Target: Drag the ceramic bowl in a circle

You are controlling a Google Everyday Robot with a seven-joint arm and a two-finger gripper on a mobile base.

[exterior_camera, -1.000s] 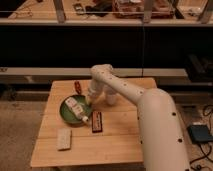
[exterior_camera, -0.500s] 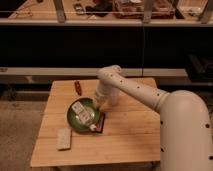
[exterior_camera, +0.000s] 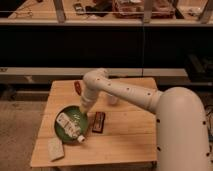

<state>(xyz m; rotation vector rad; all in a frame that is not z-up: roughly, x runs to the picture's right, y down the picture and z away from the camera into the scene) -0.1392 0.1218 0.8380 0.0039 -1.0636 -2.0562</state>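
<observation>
Your arm (exterior_camera: 130, 95) reaches across the table (exterior_camera: 127, 141), bends at the elbow and drops steeply. The bowl (exterior_camera: 60, 134) is held tilted, mouth up, just above the table's near part, left in view. Being round, it shows no long axis. Your gripper (exterior_camera: 83, 111) is at its rim on the arm's side, gripping it.

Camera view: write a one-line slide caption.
Robot gripper at the right rim of the green ceramic bowl, which holds white items, just above a wooden table.
</observation>
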